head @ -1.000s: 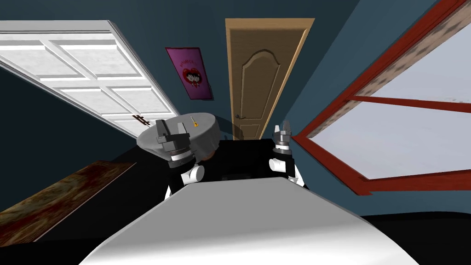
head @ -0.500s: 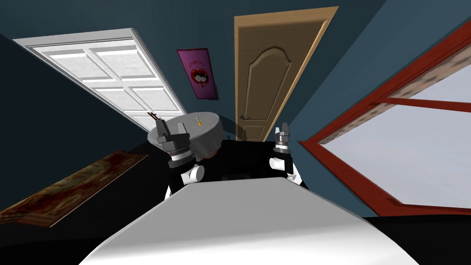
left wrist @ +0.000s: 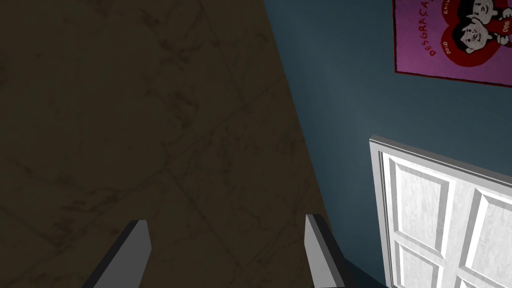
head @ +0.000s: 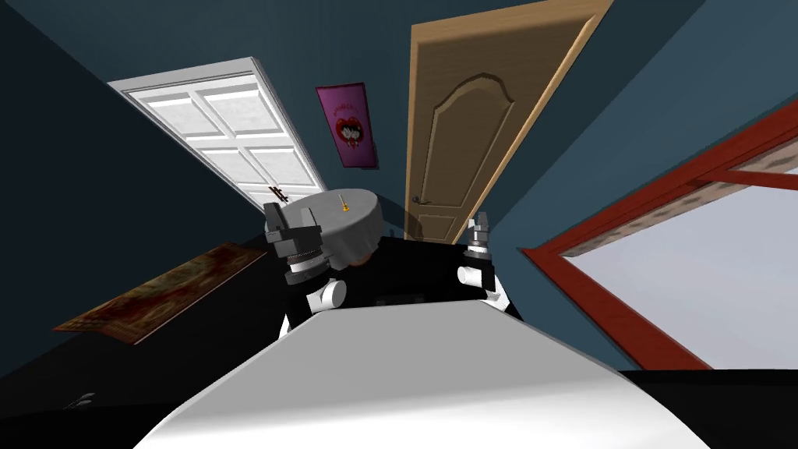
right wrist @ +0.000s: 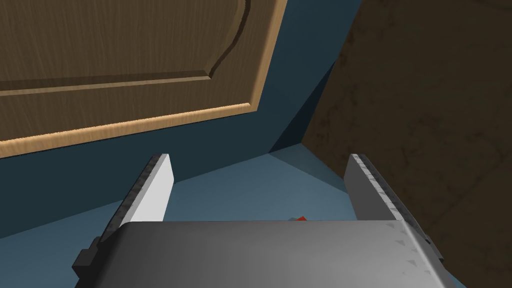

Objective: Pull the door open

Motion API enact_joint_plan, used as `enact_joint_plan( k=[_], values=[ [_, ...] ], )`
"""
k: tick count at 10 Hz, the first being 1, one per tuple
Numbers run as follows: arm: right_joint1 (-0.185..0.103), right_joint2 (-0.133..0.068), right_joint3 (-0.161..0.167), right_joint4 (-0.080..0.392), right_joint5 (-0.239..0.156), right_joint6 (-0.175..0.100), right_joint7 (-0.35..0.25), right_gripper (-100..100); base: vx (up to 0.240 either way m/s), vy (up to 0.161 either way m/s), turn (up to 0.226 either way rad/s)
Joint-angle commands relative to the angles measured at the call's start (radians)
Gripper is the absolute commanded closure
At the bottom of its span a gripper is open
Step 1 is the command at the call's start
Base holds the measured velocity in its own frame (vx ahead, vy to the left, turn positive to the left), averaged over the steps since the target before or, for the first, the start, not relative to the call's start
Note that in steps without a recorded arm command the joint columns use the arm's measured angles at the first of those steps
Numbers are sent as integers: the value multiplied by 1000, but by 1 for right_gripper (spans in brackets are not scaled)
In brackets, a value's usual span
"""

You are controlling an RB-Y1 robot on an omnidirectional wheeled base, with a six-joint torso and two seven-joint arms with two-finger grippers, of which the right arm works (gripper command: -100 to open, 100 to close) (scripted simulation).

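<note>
A brown panelled door (head: 475,132) stands shut in the blue wall ahead, its dark lever handle (head: 421,201) low on its left side. My right gripper (head: 478,221) hangs open in front of the door's lower right corner, apart from it. In the right wrist view the brown door (right wrist: 125,50) lies beyond the open right gripper (right wrist: 262,187), nothing between the fingers. My left gripper (head: 292,220) is raised over a round grey table and stands open (left wrist: 225,250), holding nothing.
A white panelled door (head: 234,132) with a dark handle (head: 274,192) stands left of a purple poster (head: 349,126). The round grey table (head: 347,226) sits between me and the wall. A red window frame (head: 623,242) lies right, a brown rug (head: 167,288) left.
My whole view has swung: both doors, the poster and the rug have slid rightward and the window has moved off to the right. My left arm keeps its pose; my right arm has shifted a little.
</note>
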Motion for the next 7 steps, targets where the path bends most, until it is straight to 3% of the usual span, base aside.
enact_joint_plan(
  k=[1,5,7],
  values=[
    [-15,-7,-12,38,-7,-7,3,-100,42,-43,46],
    [-57,-21,-52,143,-31,-24,24,-100,41,-35,129],
    [-87,-30,-80,203,-48,-35,38,-100,46,-43,233]
  ],
)
